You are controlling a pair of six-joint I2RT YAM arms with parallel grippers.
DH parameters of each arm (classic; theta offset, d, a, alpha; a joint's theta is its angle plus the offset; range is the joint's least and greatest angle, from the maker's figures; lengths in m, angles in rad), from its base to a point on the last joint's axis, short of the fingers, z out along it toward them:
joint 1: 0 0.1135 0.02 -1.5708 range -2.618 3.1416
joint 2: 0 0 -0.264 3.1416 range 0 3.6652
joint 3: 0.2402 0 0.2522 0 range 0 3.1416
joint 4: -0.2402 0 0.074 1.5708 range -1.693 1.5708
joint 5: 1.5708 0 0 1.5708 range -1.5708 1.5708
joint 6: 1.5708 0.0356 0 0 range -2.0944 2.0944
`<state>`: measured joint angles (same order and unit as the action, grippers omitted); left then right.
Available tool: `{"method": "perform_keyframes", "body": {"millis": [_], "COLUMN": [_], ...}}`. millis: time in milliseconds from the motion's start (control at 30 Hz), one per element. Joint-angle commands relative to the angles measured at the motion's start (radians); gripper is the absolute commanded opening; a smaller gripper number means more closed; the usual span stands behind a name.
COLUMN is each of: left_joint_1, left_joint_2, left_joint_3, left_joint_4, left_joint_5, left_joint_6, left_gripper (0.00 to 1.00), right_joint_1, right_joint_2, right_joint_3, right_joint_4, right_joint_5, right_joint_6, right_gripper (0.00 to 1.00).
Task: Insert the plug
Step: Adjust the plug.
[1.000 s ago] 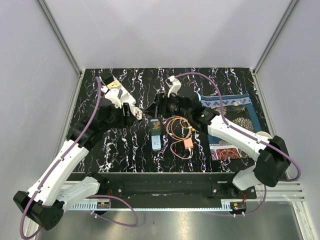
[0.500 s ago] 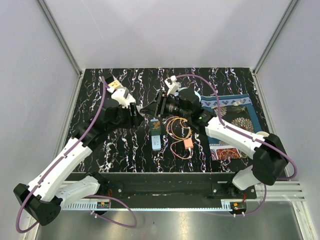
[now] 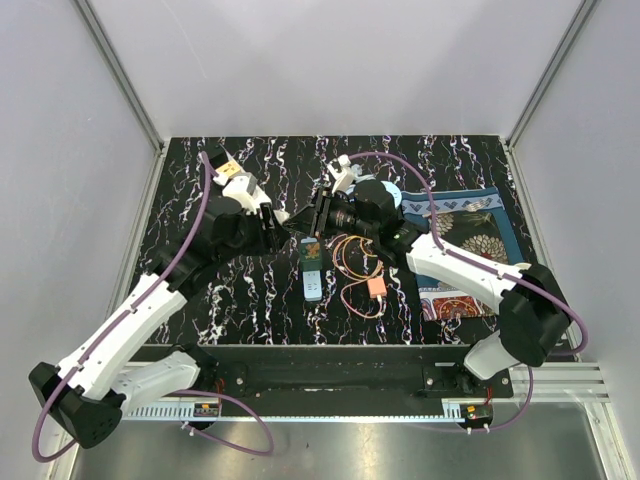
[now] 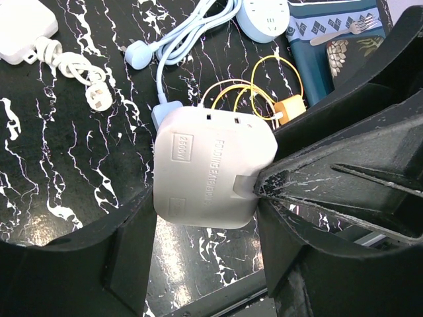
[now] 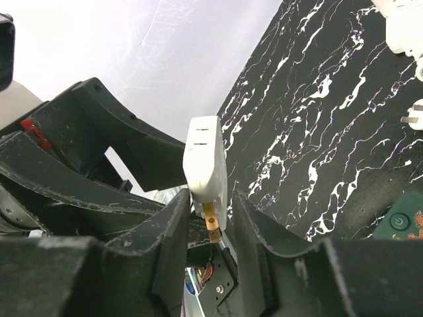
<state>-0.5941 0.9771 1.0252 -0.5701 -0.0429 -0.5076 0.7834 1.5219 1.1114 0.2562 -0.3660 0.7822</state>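
Observation:
A white flat adapter point(image 4: 211, 165), printed "Folding extension 2500W", sits between the fingers of my left gripper point(image 4: 205, 201), which is shut on its edges and holds it above the table. In the right wrist view the adapter point(image 5: 206, 155) stands on edge with two slots on top and a brass prong point(image 5: 211, 224) hanging below. My right gripper's fingers stand either side of its broad faces at the prong end. In the left wrist view the right fingertips point(image 4: 264, 186) straddle the adapter's side edge. In the top view the left gripper point(image 3: 282, 224) and right gripper point(image 3: 306, 221) meet tip to tip.
A teal remote point(image 3: 312, 270) and a yellow cable with an orange plug point(image 3: 375, 287) lie below the grippers. A patterned mat point(image 3: 470, 235) is at the right. A white charger point(image 4: 23, 30), a white plug point(image 4: 96, 99), a light-blue cable point(image 4: 178, 43) and a round socket point(image 4: 264, 16) lie on the table.
The two grippers have drawn together: the left arm moved right with the adapter and the right gripper moved left until its tips reached the adapter.

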Motion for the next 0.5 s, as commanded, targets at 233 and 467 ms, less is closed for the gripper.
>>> {"method": "perform_keyframes", "body": {"millis": [233,467], "left_joint_1": [-0.016,-0.015], "left_joint_2": [0.005,-0.095], "left_joint_3": [0.004,-0.020], "left_joint_4": [0.105,0.093], "left_joint_5": [-0.034,-0.109], "left_joint_6": [-0.051,-0.022], "left_gripper": [0.24,0.79], "right_joint_1": [0.001,-0.003], "right_joint_2": [0.011,-0.066], "right_joint_3": [0.024,0.034], "right_joint_4": [0.018,-0.066], "right_joint_5": [-0.068,-0.044], "right_joint_6": [-0.031,-0.070], "right_gripper": [0.10,0.00]}}
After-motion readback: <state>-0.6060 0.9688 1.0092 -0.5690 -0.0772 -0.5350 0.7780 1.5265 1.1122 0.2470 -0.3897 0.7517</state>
